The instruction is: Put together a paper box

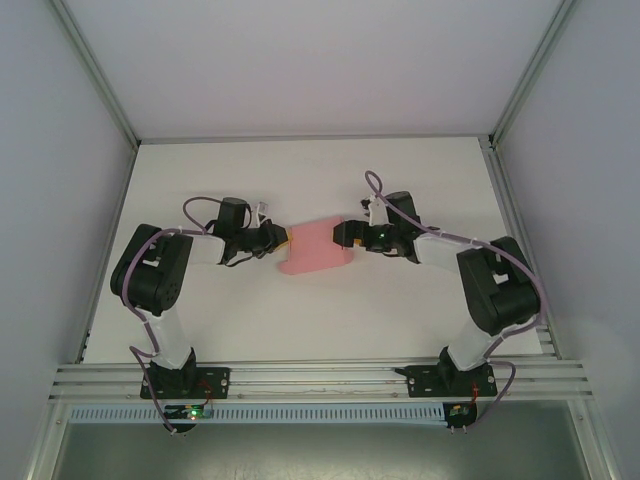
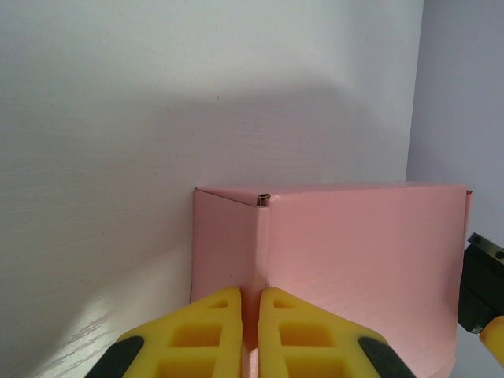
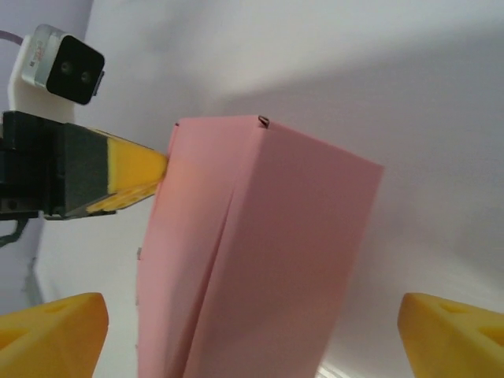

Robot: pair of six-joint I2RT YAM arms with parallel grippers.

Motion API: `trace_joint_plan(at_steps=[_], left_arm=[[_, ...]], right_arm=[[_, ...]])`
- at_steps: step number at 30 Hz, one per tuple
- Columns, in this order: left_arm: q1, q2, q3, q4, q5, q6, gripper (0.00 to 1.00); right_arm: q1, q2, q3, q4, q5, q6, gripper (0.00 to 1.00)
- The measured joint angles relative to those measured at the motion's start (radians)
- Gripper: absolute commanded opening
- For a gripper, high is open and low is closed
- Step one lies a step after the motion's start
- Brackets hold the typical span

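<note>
At mid-table, between the two arms, the paper box sits already folded up into shape, walls raised. Left gripper is nearly closed, its fingertips against the outside of the box at its end. Right gripper faces the opposite end, jaws wide apart, fingers straddling the box without touching. Looks like the closing stage: the right needs to come in squarely and press or tuck that end while the left braces. Plenty of bare table all round; the enclosure walls are well apart.
</note>
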Motion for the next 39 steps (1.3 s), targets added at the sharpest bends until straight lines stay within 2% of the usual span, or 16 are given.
trace_joint_plan(at_steps=[2, 6, 8, 9, 10, 12, 13, 14, 16, 18, 23, 28, 31, 33, 37, 39], left_arm=[[0.000, 0.000, 0.000, 0.000, 0.000, 0.003, 0.10], [0.000, 0.000, 0.006, 0.000, -0.001, 0.010, 0.12], [0.000, 0.000, 0.008, 0.000, -0.004, 0.014, 0.17], [0.000, 0.000, 0.009, 0.000, -0.005, 0.017, 0.23], [0.000, -0.001, 0.009, 0.003, -0.009, 0.023, 0.36], [0.000, -0.008, 0.008, 0.013, -0.027, 0.042, 0.50], [0.000, -0.018, 0.007, 0.016, -0.035, 0.060, 0.66], [-0.003, -0.039, 0.006, 0.017, -0.047, 0.087, 0.99], [-0.014, -0.107, 0.007, -0.003, -0.086, 0.174, 1.00], [-0.054, -0.211, 0.024, -0.056, -0.157, 0.317, 1.00], [-0.255, -0.421, 0.086, -0.153, -0.282, 0.775, 1.00], [-0.395, -0.450, 0.150, -0.322, -0.385, 1.118, 1.00], [-0.443, -0.414, 0.162, -0.367, -0.489, 1.258, 0.99], [-0.467, -0.390, 0.162, -0.385, -0.543, 1.321, 0.94], [-0.492, -0.357, 0.162, -0.402, -0.614, 1.408, 0.93], [-0.495, -0.347, 0.162, -0.401, -0.633, 1.432, 0.88]], right_arm=[[0.001, 0.031, 0.007, 0.031, -0.045, 0.028, 0.79], [0.001, 0.050, 0.007, 0.072, -0.101, 0.085, 0.52], [0.001, 0.050, 0.010, 0.090, -0.110, 0.100, 0.45], [0.001, 0.050, 0.011, 0.093, -0.109, 0.116, 0.44], [0.000, 0.048, 0.011, 0.095, -0.109, 0.125, 0.44], [0.000, 0.040, 0.011, 0.097, -0.109, 0.143, 0.44], [-0.001, 0.032, 0.010, 0.097, -0.109, 0.154, 0.44], [-0.004, 0.020, 0.008, 0.098, -0.109, 0.168, 0.45], [-0.016, -0.004, 0.008, 0.097, -0.113, 0.200, 0.44], [-0.048, -0.027, 0.009, 0.092, -0.129, 0.244, 0.43], [-0.125, -0.065, 0.035, -0.027, -0.135, 0.341, 0.44], [-0.185, -0.088, 0.124, -0.224, -0.193, 0.443, 0.40], [-0.215, -0.108, 0.150, -0.340, -0.218, 0.471, 0.42], [-0.225, -0.121, 0.169, -0.419, -0.226, 0.478, 0.42], [-0.230, -0.165, 0.183, -0.523, -0.241, 0.507, 0.41], [-0.230, -0.186, 0.183, -0.549, -0.248, 0.523, 0.41]])
